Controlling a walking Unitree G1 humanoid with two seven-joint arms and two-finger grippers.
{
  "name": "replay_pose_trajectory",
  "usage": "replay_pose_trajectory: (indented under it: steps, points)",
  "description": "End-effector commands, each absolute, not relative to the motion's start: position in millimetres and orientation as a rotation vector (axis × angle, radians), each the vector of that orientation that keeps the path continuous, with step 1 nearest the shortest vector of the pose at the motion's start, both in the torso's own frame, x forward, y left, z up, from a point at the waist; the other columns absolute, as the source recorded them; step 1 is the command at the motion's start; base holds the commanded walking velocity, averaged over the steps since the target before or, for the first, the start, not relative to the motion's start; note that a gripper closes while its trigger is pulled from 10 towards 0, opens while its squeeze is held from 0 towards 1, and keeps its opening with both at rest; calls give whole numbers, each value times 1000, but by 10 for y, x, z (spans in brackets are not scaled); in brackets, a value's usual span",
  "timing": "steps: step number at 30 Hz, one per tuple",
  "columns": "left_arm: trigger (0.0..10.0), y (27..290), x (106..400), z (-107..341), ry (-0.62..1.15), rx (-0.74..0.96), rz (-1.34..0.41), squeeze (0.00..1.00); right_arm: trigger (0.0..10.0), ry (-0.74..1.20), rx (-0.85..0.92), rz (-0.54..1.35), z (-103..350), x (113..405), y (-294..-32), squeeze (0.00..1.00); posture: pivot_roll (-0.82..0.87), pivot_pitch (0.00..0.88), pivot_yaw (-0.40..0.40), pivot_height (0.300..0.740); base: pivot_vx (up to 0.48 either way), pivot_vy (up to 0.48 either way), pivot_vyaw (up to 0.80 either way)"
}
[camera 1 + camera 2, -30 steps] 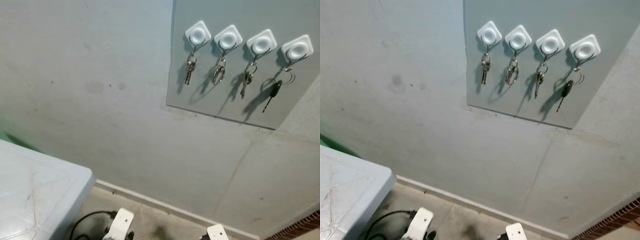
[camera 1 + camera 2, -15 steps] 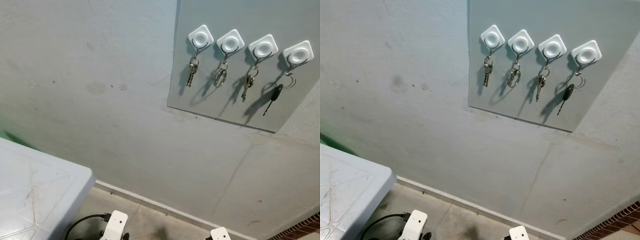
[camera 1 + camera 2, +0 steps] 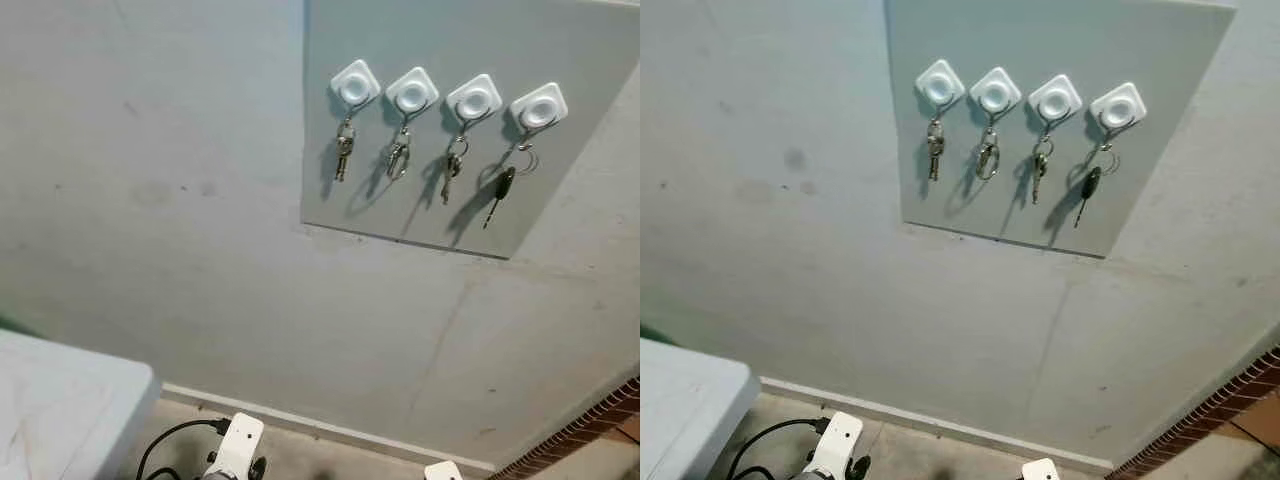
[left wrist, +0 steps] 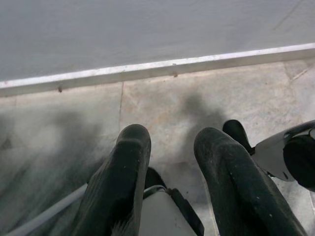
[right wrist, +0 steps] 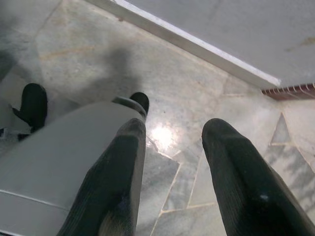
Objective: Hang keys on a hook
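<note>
The left gripper (image 4: 170,147) is seen hanging low over the floor (image 4: 162,93) with its fingers parted and nothing between them; the right gripper (image 5: 172,140) is likewise released and empty above the tiles. Higher on the wall, a grey board (image 3: 440,30) carries four white hooks, and a set of keys is hung from each, the black-headed car key (image 3: 503,186) on the hook farthest right (image 3: 539,106). Compared with a second ago, the board has slid leftward in the head views, which is taken as camera motion. The hanging is judged complete.
</note>
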State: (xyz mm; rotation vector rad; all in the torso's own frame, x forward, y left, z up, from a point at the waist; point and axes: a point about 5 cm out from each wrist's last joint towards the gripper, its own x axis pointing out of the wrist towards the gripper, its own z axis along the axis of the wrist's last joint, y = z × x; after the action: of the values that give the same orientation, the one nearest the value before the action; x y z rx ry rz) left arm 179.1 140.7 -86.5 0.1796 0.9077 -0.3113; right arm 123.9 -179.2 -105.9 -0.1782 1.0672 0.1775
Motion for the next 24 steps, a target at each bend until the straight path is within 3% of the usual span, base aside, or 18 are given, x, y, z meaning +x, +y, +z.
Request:
replay_pose_trajectory:
  steps: [1,7,20,24]
  points:
    - [10000,1424,1789,-868,916,189,-313,0,10000,1122,-178,176,-1103,1112,-1802,0,110,0,-20,740,0,-398,-631]
    - [10000,1432,1765,-880,924,204,-308,0,10000,1133,-175,174,-1110,1090,-1806,0,111,0,-21,740,0,-480,-627]
    - [10000,1465,1740,-894,943,163,-280,0,10000,1148,-178,171,-1118,1052,-1828,0,112,0,-24,740,0,0,-604]
    - [10000,1469,1739,-895,946,163,-277,0,10000,1145,-173,165,-1117,1056,-1832,0,111,0,-25,740,0,0,0]
